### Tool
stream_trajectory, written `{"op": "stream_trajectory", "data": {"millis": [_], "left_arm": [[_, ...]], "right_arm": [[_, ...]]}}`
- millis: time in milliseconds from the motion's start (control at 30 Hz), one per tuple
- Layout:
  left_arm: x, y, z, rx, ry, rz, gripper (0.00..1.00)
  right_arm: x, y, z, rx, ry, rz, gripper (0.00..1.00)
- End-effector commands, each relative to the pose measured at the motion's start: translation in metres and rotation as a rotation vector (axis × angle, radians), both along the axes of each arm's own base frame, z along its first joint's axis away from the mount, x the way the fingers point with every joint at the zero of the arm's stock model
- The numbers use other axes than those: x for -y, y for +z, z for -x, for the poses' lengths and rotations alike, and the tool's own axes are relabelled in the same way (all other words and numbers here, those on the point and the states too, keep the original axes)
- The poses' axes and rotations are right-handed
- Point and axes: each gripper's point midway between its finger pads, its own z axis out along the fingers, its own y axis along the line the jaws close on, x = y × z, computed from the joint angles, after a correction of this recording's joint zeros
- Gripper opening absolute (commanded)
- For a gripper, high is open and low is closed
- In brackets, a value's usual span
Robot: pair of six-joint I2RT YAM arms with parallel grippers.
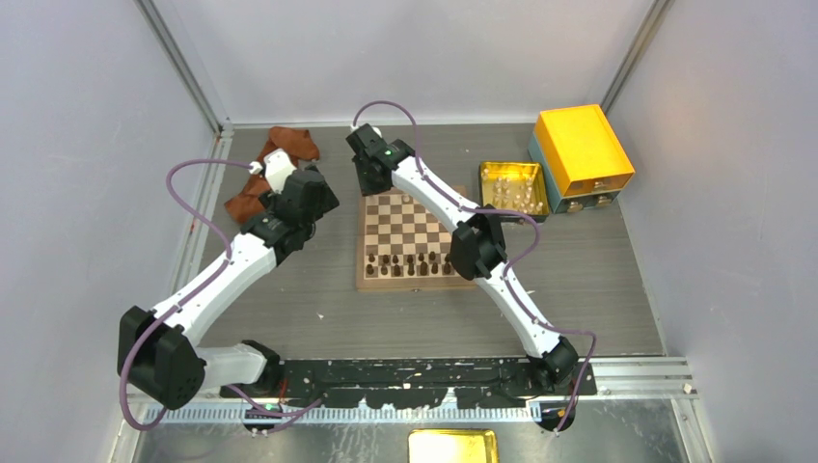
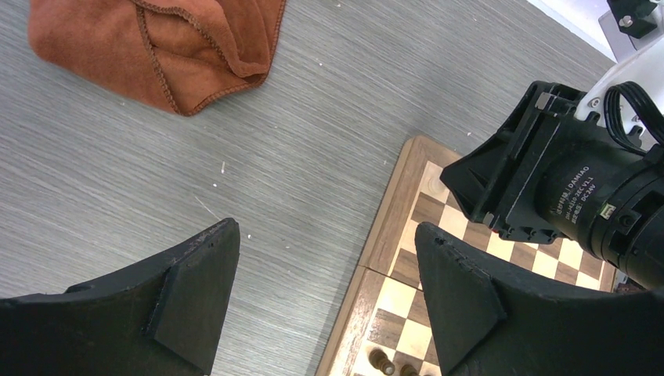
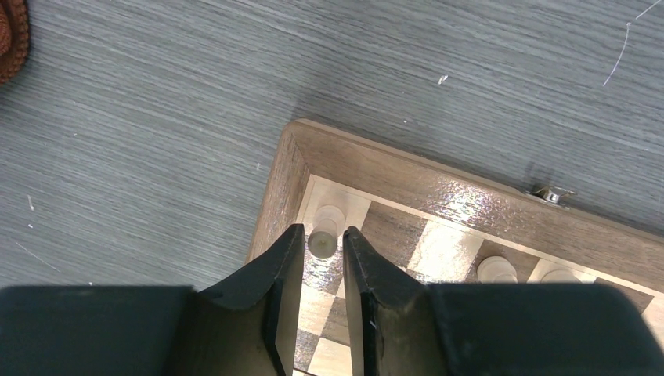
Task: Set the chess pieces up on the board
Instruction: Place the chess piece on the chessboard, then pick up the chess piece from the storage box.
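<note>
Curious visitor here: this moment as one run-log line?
left gripper: open, empty, beside board | right gripper: tips at cream piece on corner square, grip unclear

The board (image 1: 409, 236) is chequered in light tan and dark brown inside a plain mid-brown border. The chess pieces (image 3: 326, 225) are pale cream, and the other chessmen (image 1: 410, 262) are dark brown. The desk (image 2: 313, 117) is streaky grey, the cloth (image 2: 156, 47) rust-orange, the box (image 1: 584, 145) orange-yellow and the tray (image 1: 484, 188) golden.
</note>
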Motion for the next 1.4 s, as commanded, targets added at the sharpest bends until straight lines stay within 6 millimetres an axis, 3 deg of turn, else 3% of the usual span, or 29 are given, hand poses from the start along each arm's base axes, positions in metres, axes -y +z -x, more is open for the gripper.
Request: {"op": "stream_trajectory", "data": {"millis": [0,300,533,700,833,867,1033,1133,1200,1367], "left_arm": [[0.004,0.018,-0.011,0.073,0.015,0.033,0.83],[0.0,0.019,-0.008,0.067,0.025,0.022,0.83],[-0.009,0.026,-0.002,0.08,0.056,0.004,0.83],[-0.009,0.027,-0.004,0.077,0.056,0.001,0.83],[0.0,0.026,-0.013,0.06,0.032,0.004,0.83],[0.004,0.025,-0.016,0.057,0.025,0.006,0.83],[0.021,0.018,-0.028,0.035,-0.005,-0.007,0.83],[0.03,0.013,-0.035,0.021,-0.017,-0.019,0.83],[0.035,0.012,-0.039,0.014,-0.026,-0.031,0.83],[0.043,0.012,-0.047,0.011,-0.038,-0.043,0.83]], "right_arm": [[-0.008,0.019,-0.009,0.053,0.014,-0.047,0.31],[-0.005,0.061,-0.01,0.116,0.016,-0.076,0.33],[0.013,0.122,-0.012,0.235,-0.01,-0.094,0.33],[0.058,0.166,-0.025,0.317,-0.104,-0.125,0.32],[0.117,0.178,-0.04,0.352,-0.228,-0.108,0.32],[0.139,0.183,-0.045,0.366,-0.273,-0.107,0.31],[0.221,0.164,-0.06,0.353,-0.441,-0.095,0.3],[0.258,0.142,-0.066,0.326,-0.508,-0.069,0.29],[0.275,0.132,-0.071,0.309,-0.542,-0.066,0.29],[0.293,0.096,-0.081,0.226,-0.576,-0.051,0.28]]}}
